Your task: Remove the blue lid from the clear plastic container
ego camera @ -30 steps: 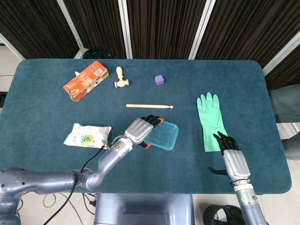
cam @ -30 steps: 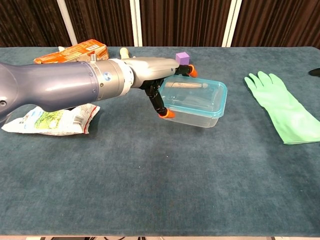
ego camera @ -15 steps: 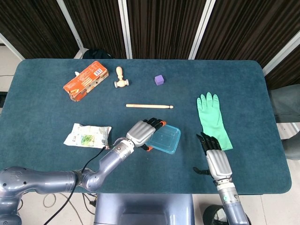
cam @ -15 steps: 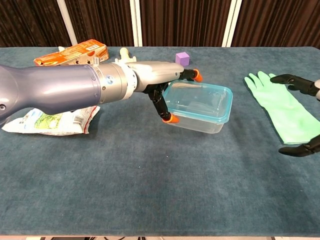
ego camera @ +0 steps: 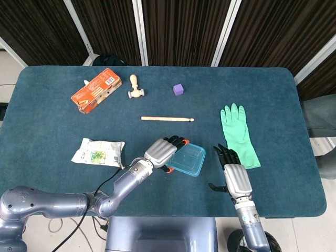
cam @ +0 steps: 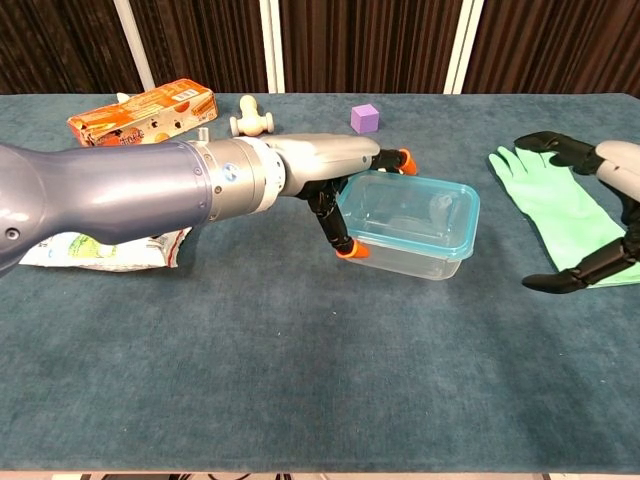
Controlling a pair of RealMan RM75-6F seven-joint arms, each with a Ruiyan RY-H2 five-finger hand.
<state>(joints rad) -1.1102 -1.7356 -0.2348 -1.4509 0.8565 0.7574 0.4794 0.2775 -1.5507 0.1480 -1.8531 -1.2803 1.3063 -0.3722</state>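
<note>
left hand [cam: 340, 195] clamped on the container [cam: 408, 225] slid it toward frame centre; right hand [cam: 590, 215], fingers apart, closing in for the lid [cam: 412, 207]

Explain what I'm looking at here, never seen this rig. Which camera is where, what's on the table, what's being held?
This is a two-armed robot with human-like hands, steered by a person. One picture looks down from its head, the other looks forward from its chest.

The left hand grips the near-left edge of a clear plastic container with its blue lid on. The right hand is open and empty, its fingers spread, beside the container without touching it.

Also on the teal table: a green rubber glove, a wooden stick, a purple cube, a small wooden piece, an orange carton and a crinkled food packet.
</note>
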